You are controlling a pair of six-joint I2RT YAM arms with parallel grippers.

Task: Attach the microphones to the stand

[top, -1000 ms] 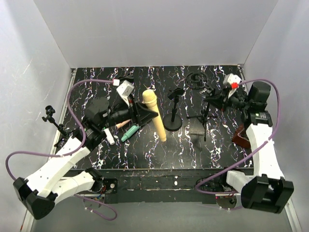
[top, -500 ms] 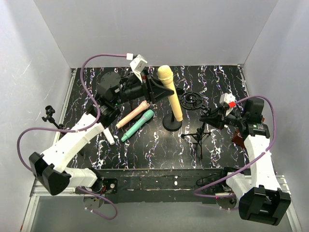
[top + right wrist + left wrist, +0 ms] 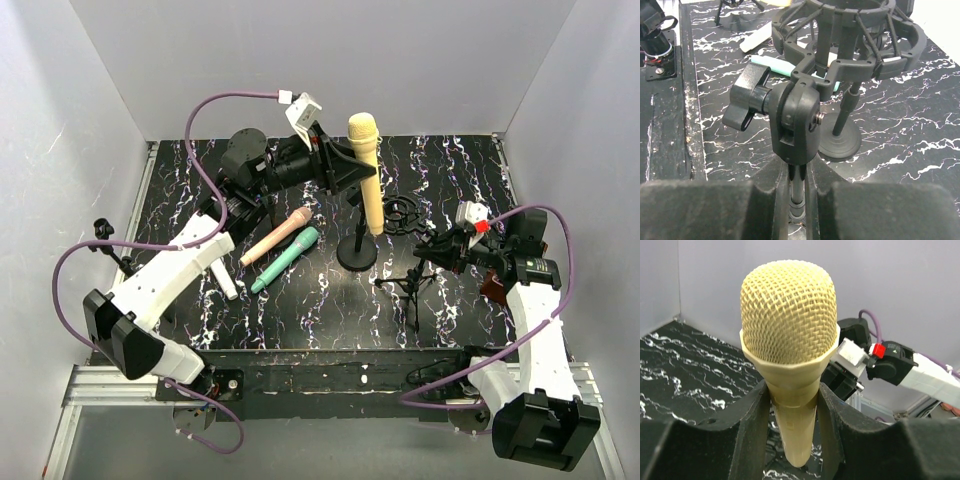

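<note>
My left gripper (image 3: 347,172) is shut on the yellow-tan microphone (image 3: 367,172) (image 3: 788,335), held head up in the air above the round-base stand (image 3: 358,250); the jaws clamp its handle just below the head (image 3: 792,425). The peach-pink (image 3: 275,237), teal-green (image 3: 286,258) and white (image 3: 225,283) microphones lie on the mat to the left. My right gripper (image 3: 440,250) (image 3: 799,200) is shut on the pole of a tripod stand (image 3: 415,280), which carries a black shock-mount ring (image 3: 402,210) (image 3: 850,30) on top.
The round-base stand (image 3: 840,142) rises just beyond the shock mount in the right wrist view. A small black clip stand (image 3: 102,236) sits on the mat at far left. A brown object (image 3: 494,285) lies by the right arm. White walls close in the back and sides.
My left arm has lifted the yellow-tan microphone and carried it back and right, to above the round-base stand. My right arm has pulled the tripod stand nearer and slightly left.
</note>
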